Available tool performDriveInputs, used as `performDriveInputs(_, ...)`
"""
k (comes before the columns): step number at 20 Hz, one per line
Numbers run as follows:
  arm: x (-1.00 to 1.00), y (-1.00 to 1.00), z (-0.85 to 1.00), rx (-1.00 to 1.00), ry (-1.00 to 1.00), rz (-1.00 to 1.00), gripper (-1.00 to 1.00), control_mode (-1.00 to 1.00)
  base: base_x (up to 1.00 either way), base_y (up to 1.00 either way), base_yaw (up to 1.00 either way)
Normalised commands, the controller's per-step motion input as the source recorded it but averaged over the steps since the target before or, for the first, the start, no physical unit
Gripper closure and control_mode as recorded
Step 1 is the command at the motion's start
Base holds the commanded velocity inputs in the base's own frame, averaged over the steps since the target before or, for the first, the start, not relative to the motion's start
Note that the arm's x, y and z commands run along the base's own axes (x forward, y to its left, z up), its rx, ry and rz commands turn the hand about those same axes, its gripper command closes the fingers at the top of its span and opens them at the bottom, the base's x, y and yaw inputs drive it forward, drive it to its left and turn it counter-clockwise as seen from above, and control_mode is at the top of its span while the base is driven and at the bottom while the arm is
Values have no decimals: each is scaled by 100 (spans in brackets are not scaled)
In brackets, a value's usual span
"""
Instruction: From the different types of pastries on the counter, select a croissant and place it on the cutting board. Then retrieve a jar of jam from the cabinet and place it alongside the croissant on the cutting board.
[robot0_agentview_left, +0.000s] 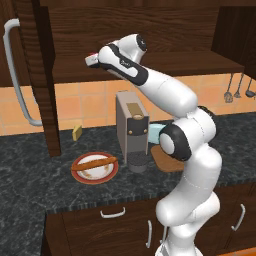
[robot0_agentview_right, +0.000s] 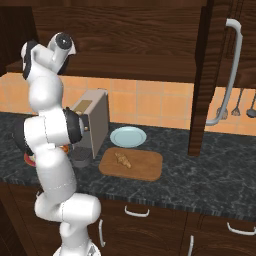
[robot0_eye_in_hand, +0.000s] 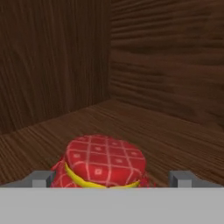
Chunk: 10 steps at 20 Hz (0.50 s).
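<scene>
Red checked cloth: that's the lid cover of the tiny round jar of jam (robot0_eye_in_hand: 105, 162), tied with a yellow band, sitting dead centre right in front of me on the shelf floor.
Jaws: mine stand wide apart, one tip on each side of the jar, nothing clamped; the gripper (robot0_eye_in_hand: 113, 178) brackets the jar and I can't tell whether either tip touches it.
Fingertips: two small grey tips (robot0_eye_in_hand: 41, 178) rise low in the hand view, left and right of the red lid.
Cabinet: dark brown wood-grain wall cabinet (robot0_eye_in_hand: 166, 65) all around me, back corner ahead, shelf planks under the jar.
Arm: from the left base view my white arm reaches up and left into the cabinet's shelf (robot0_agentview_left: 210, 62), a speck of red at the hand's end.
Croissant: small golden-brown croissant (robot0_agentview_right: 122, 159) lies on the flat medium-brown wooden cutting board (robot0_agentview_right: 145, 170), left of the board's middle.
Board: it rests on the dark speckled stone counter (robot0_agentview_right: 200, 170), just in front of a round pale blue plate (robot0_agentview_right: 128, 136).
Loaf: long tan baguette-like loaf (robot0_agentview_left: 94, 163) lies across a red-rimmed plate (robot0_agentview_left: 95, 175), left of the grey coffee machine (robot0_agentview_left: 132, 127).
Block: small yellow block (robot0_agentview_left: 77, 132) sits by the tiled wall, behind the loaf.
</scene>
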Motion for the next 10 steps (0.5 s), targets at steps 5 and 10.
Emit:
performDriveInputs(5, 47, 19, -11, 0, 0, 0, 100, -100, 0, 0, 0)
performDriveInputs(10, 9, -1, -25, 5, 1, 4, 100, -100, 0, 0, 0)
